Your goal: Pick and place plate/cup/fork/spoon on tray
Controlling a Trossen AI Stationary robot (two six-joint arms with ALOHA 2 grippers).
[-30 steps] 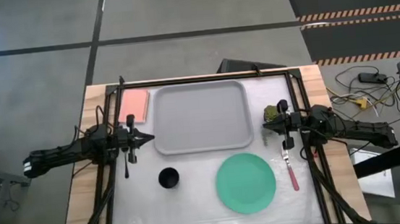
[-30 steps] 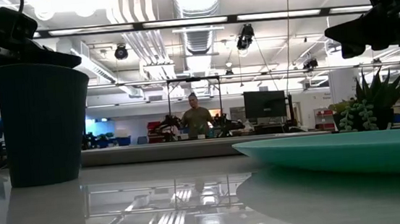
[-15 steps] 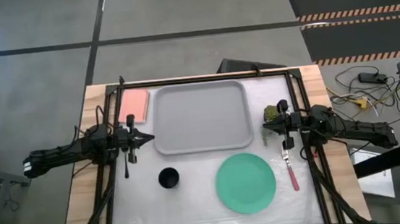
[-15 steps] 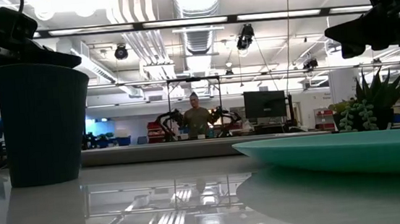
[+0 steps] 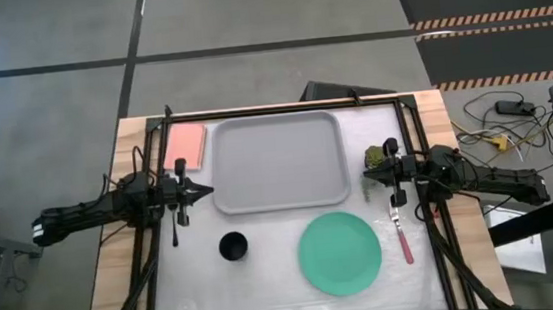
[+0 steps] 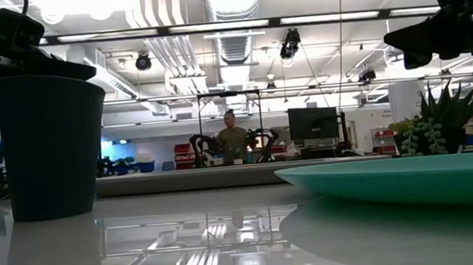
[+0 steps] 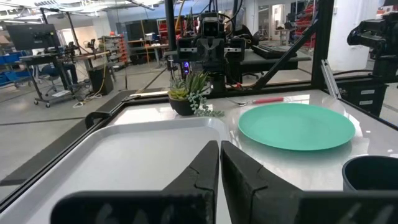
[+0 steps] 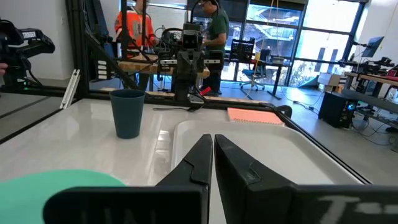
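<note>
The left gripper (image 5: 206,191) hangs with its fingers together at one end of the empty tray (image 5: 277,161); the right gripper (image 5: 367,176) waits likewise closed at the other end. Between them, nearer than the tray, the plate (image 5: 339,253) and cup (image 5: 232,246) sit on the surface. The fork (image 5: 401,234) lies just beside the right gripper, the spoon (image 5: 174,227) beside the left.

one tray (image 5: 277,161), plate (image 5: 339,253), cup (image 5: 232,246), fork (image 5: 401,234), plant (image 5: 372,157), pink pad (image 5: 186,140).
</note>
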